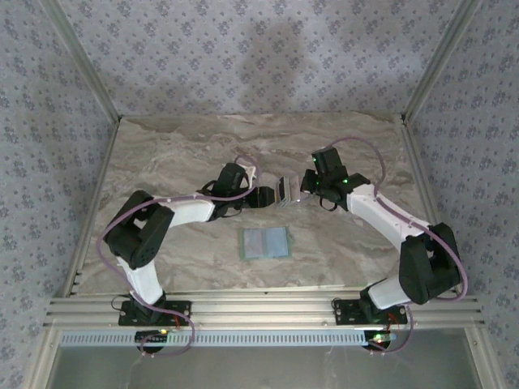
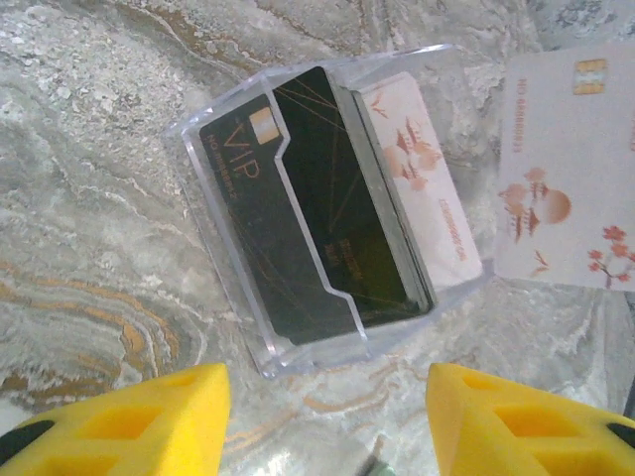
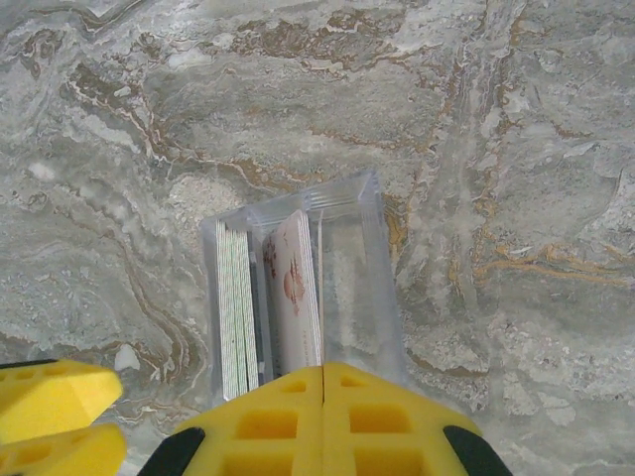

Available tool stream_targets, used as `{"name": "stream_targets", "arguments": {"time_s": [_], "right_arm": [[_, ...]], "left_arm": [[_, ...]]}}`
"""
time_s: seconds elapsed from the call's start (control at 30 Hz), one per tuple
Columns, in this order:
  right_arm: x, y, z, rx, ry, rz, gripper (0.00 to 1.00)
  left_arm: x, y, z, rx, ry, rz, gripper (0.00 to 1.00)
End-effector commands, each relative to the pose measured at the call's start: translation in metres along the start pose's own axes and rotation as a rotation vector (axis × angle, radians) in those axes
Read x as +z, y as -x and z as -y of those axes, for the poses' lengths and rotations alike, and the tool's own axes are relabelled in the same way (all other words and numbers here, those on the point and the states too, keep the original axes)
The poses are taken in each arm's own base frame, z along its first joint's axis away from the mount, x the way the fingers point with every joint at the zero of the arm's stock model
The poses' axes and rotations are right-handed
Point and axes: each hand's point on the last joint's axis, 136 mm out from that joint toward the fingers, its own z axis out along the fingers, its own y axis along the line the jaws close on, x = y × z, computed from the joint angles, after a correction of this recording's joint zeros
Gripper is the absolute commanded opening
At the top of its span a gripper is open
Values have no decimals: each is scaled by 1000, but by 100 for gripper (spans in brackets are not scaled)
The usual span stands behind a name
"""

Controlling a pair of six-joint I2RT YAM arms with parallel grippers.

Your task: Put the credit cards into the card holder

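A clear plastic box (image 2: 223, 213) stands between my two grippers, holding black VIP credit cards (image 2: 298, 228) and white floral credit cards (image 2: 422, 183). My left gripper (image 2: 327, 416) hangs open just short of the box, with nothing between its fingers. My right gripper (image 3: 323, 372) is shut on one white floral card (image 2: 566, 169), held upright beside the box and seen edge-on (image 3: 319, 288) over it. From above, the left gripper (image 1: 247, 191) and right gripper (image 1: 308, 185) flank the box (image 1: 284, 191). The card holder (image 1: 266, 241) lies flat and open nearer the arm bases.
The marble tabletop (image 1: 178, 154) has open room behind the box and to both sides. Metal frame rails (image 1: 89, 219) edge the table, with patterned walls beyond. The left gripper's yellow fingers (image 3: 50, 412) show at the right wrist view's bottom left.
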Motion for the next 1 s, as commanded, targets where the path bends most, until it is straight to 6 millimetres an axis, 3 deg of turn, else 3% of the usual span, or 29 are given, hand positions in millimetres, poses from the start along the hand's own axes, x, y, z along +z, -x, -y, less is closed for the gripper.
{"name": "stream_targets", "arguments": {"time_s": [0.0, 0.23, 0.47, 0.73, 0.97], "right_arm": [[-10, -4, 2, 11, -8, 9, 0], [-27, -9, -7, -7, 13, 31, 0], [-48, -31, -23, -76, 35, 13, 0], [-74, -78, -50, -160, 119, -60, 0], [-80, -118, -76, -220, 189, -136, 0]], "left_arm": [[-17, 8, 11, 43, -15, 50, 56], [-49, 1, 9, 74, 20, 101, 59], [-74, -10, 0, 94, 80, 124, 61], [-94, -25, -13, 116, 166, 136, 63], [-109, -32, -20, 131, 217, 152, 65]]}}
